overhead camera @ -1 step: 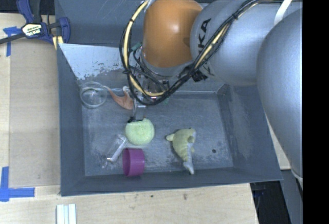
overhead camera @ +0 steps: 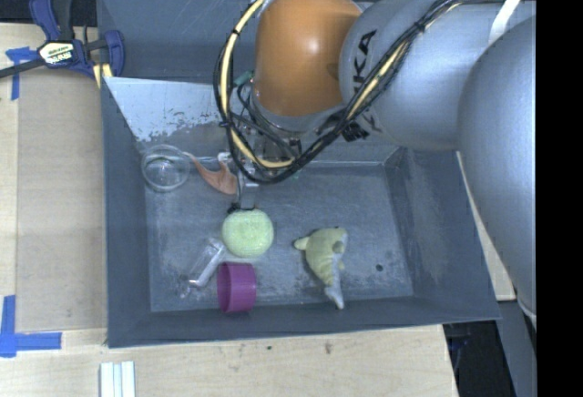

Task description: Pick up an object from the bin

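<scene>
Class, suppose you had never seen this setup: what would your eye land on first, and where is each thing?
The shiny orange cover on the robot arm dominates the upper middle, cables looped around it. Beneath it, in the grey bin, a pale green ball lies right by the gripper. A purple cup lies just below the ball in the view, a yellowish toy to its right.

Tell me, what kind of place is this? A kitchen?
Not a kitchen; most likely a robot lab or test bench. A big grey robot arm hangs over a metal bin, and the bin holds odd loose things: a green ball, a purple cup, a yellowish toy.
</scene>
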You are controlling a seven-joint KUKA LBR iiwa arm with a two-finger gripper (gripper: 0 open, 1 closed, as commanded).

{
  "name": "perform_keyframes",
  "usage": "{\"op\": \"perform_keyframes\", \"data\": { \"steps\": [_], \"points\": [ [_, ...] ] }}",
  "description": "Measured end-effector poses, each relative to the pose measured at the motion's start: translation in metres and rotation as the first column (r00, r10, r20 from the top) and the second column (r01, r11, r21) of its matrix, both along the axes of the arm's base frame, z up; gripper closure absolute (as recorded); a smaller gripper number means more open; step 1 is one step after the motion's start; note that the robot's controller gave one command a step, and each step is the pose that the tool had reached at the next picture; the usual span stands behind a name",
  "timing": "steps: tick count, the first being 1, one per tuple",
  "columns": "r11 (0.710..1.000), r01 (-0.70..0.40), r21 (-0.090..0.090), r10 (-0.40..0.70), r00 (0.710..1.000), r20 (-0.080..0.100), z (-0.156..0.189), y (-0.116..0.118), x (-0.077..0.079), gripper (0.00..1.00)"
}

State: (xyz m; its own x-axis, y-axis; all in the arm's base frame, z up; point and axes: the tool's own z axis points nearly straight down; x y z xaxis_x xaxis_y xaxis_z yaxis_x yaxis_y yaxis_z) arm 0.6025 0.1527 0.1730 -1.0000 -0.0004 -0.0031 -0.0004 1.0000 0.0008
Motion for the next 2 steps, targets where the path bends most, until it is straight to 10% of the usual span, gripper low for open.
{"op": "perform_keyframes", "data": {
  "steps": [2],
  "points": [
    [0.991, 0.134, 0.003, -0.134, 0.991, -0.006, -0.100, -0.033, 0.018, 0.00]
  ]
}}
